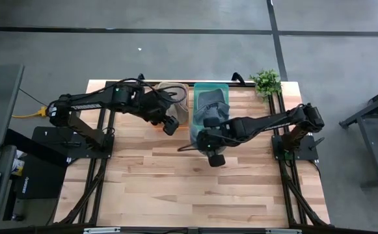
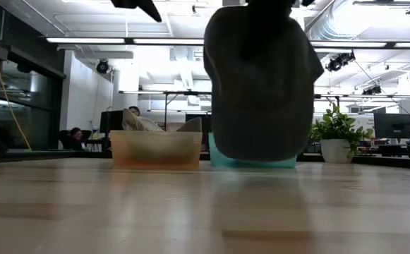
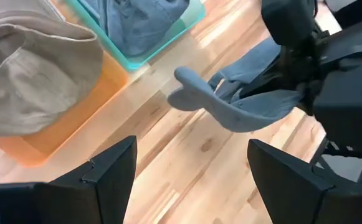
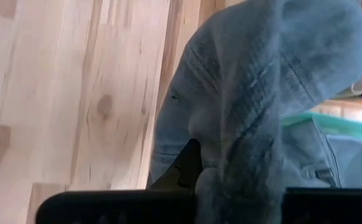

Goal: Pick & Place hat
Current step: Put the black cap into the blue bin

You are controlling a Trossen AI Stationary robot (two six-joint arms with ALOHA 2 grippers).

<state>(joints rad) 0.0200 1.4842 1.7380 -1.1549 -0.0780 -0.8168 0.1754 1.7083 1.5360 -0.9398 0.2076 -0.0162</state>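
Right gripper (image 1: 213,158) is pinched shut on the grey hat (image 3: 243,102), dangling it just in front of the teal bin (image 1: 211,86). Looks soft, light and floppy, so I'd grab the stiffer brim. Left gripper (image 1: 170,125) hangs spread wide beside it.

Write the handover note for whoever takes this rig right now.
Right gripper: shut on a grey-blue hat, hanging clear of the table in front of the teal bin.
Left gripper: open, empty, beside the orange bin.
Orange bin holds a beige hat; teal bin holds more blue fabric.
Done: hat picked. Left: place it.
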